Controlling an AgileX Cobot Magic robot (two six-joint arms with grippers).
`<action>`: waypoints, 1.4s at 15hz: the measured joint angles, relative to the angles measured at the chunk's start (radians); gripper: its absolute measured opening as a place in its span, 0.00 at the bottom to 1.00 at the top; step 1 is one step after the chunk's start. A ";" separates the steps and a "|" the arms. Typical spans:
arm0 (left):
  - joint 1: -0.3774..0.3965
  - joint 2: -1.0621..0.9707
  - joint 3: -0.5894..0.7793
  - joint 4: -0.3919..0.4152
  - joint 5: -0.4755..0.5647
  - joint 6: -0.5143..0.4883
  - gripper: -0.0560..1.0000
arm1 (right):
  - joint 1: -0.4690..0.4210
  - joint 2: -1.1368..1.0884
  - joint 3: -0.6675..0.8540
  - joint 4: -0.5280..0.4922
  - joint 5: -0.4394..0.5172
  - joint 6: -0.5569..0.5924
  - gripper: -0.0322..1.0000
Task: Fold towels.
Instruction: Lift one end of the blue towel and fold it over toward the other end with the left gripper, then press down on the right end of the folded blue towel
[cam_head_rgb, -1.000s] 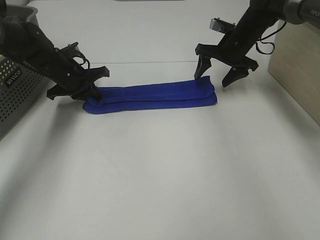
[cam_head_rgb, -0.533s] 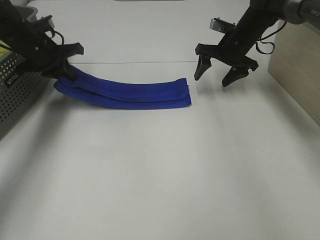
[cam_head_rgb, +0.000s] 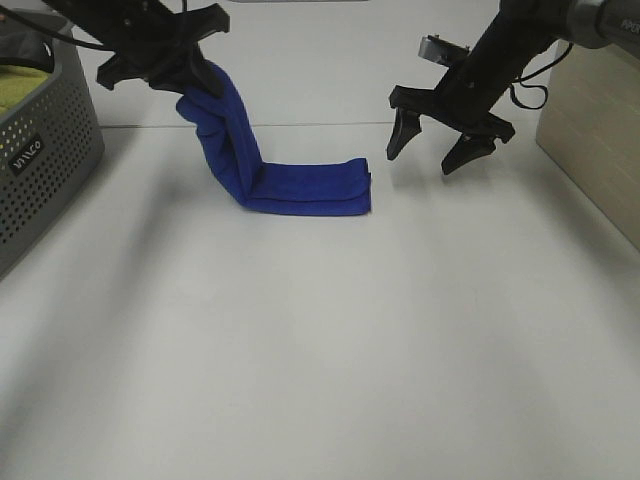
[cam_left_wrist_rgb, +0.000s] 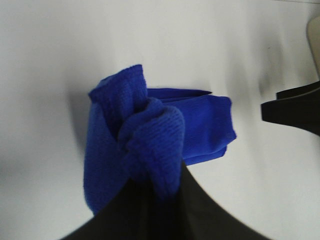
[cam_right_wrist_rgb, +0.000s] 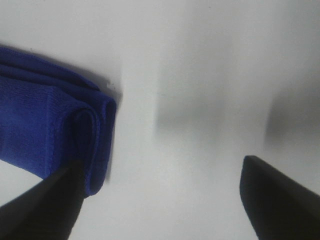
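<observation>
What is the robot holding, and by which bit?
The left tool pinches one short end of the royal-blue plush towel, lifted up. The right tool holds nothing.

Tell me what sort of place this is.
Probably a robotics test bench: plain white table, the left gripper holding a blue towel, the right gripper open, a grey perforated basket beside.

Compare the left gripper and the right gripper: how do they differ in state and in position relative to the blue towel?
The left gripper is shut on the blue towel; the right gripper is open and holds nothing. The left gripper sits high, holding one towel end up off the table; the right gripper hovers low beside the end lying flat, seemingly not touching it. Both are black with two fingers.
</observation>
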 joint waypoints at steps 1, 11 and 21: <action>-0.016 0.006 -0.004 -0.014 -0.015 -0.004 0.12 | 0.000 0.000 0.000 0.001 0.000 0.000 0.81; -0.182 0.186 -0.009 -0.243 -0.302 -0.007 0.40 | 0.000 0.000 0.000 0.008 0.010 0.000 0.81; -0.136 0.101 -0.015 -0.334 -0.362 0.102 0.66 | -0.001 -0.052 0.000 0.160 0.045 -0.057 0.81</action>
